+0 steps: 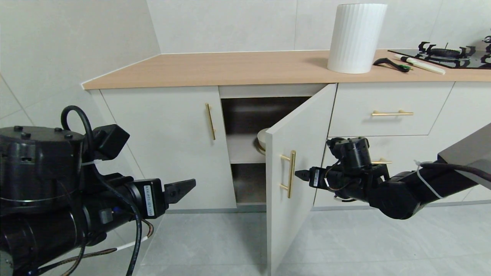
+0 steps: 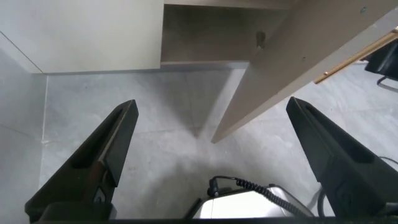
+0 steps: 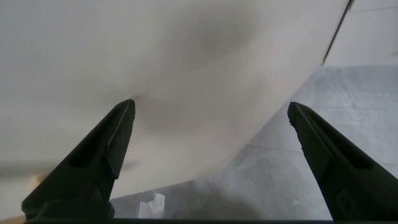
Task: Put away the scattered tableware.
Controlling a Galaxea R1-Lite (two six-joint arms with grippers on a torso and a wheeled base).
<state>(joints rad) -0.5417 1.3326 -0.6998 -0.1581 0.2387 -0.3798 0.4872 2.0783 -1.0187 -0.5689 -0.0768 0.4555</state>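
A pale bowl (image 1: 262, 141) sits on the middle shelf of the open cabinet (image 1: 245, 149), half hidden by the open door (image 1: 303, 126). A black-and-green utensil (image 1: 391, 64) and a cream one (image 1: 421, 64) lie on the wooden counter (image 1: 215, 69) at the right. My right gripper (image 1: 302, 175) is just right of the door's gold handle (image 1: 291, 174); its open fingers face the door panel (image 3: 186, 56), holding nothing. My left gripper (image 1: 185, 188) is low in front of the closed left door (image 1: 168, 145), open and empty over the floor (image 2: 186, 143).
A tall white ribbed cylinder (image 1: 356, 37) stands on the counter near the utensils, with a black hob (image 1: 448, 53) at the far right. Drawers with gold handles (image 1: 392, 113) are right of the open door. The door's lower edge (image 2: 298, 68) juts over the grey tiled floor (image 1: 215, 245).
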